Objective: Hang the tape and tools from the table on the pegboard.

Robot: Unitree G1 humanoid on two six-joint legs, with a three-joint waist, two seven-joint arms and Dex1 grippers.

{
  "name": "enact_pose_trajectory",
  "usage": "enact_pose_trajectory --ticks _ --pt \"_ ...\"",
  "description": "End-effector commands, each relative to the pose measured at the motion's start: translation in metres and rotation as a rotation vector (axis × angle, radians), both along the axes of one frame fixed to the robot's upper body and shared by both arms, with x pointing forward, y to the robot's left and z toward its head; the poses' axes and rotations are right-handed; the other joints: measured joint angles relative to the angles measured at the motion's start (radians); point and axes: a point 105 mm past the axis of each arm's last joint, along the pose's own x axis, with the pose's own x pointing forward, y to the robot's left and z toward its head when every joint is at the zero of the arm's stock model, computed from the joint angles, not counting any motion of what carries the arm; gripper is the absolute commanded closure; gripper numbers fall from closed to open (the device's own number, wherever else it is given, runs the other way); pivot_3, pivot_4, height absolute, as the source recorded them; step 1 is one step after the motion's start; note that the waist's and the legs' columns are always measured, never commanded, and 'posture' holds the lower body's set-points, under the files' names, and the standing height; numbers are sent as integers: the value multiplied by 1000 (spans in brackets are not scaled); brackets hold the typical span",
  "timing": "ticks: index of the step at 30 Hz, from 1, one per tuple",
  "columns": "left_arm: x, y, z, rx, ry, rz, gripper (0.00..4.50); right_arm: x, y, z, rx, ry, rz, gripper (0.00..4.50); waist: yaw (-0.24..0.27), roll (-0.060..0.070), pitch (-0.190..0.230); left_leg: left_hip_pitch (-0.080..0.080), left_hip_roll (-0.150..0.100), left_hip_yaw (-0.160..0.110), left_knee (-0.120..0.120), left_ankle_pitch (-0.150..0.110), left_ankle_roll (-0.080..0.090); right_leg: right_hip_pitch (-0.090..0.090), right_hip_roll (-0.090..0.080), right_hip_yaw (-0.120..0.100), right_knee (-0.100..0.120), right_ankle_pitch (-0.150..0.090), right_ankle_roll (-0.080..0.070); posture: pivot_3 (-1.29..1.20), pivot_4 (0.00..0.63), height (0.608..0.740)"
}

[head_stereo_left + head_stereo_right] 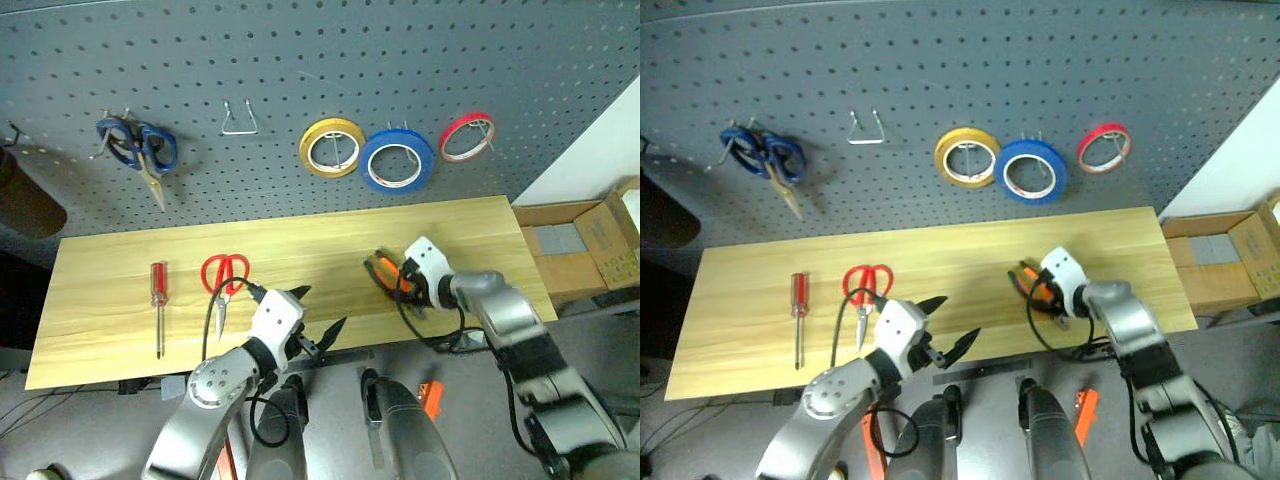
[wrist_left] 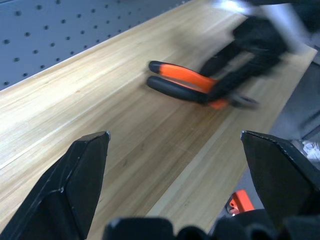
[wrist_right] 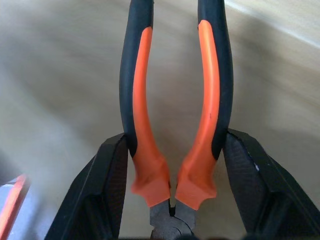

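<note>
Workshop, pegboard [image 1: 300,60] of tools, wooden table [image 1: 110,260]

We find no text, label, brand, number or sign that we can read on anything in these views.
</note>
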Motion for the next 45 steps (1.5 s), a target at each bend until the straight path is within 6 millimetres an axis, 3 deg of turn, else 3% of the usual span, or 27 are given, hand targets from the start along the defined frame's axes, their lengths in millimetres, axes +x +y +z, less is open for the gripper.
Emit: enact_pose_trajectory --ticks 1,5,10,18,22,27,31,37,45 --pt "-18 -2 25 -51 -60 -15 0 -14 35 54 114 -247 108 2165 -2 -1 -1 0 0 0 0 0 0 0 0 0 0 0 0 90 300 740" --pt "-23 11 49 -100 -106 95 0 -17 76 100 316 -387 106 2165 2 -3 -4 1 -1 -1 1 0 -1 1 3 -3 1 1 1 156 263 740" --pt "-23 45 85 -102 -250 356 0 -10 113 166 522 -599 105 2165 19 -8 -16 0 0 -5 2 3 -4 1 8 -5 1 4 0 244 223 740" --pt "-31 83 98 -60 -387 608 0 4 128 247 703 -883 81 2165 74 -20 -62 -1 -1 -1 1 2 -5 2 7 -5 -1 3 -2 335 170 740" --pt "-8 82 105 -10 -438 534 0 18 125 281 766 -1004 -2 2165 115 -20 -82 0 -1 -1 3 3 -4 4 9 -10 0 6 -6 347 152 740" --pt "34 92 103 -19 -427 518 0 26 128 297 793 -1088 -28 2165 137 -23 -104 4 1 -3 3 6 -3 8 10 -16 0 9 -10 349 150 740" --pt "74 62 93 -22 -363 371 0 43 131 294 773 -1107 -89 2165 151 -24 -110 4 0 -5 3 8 -3 10 9 -19 0 10 -12 346 149 740" --pt "87 53 79 -17 -321 331 0 56 138 277 763 -1073 -116 2165 156 -26 -111 3 1 -7 2 9 -4 10 8 -22 0 13 -17 341 159 740" --pt "97 58 83 -23 -333 363 0 68 144 248 733 -996 -151 2165 160 -26 -111 1 1 -14 2 11 -6 10 8 -28 2 14 -19 344 171 740"
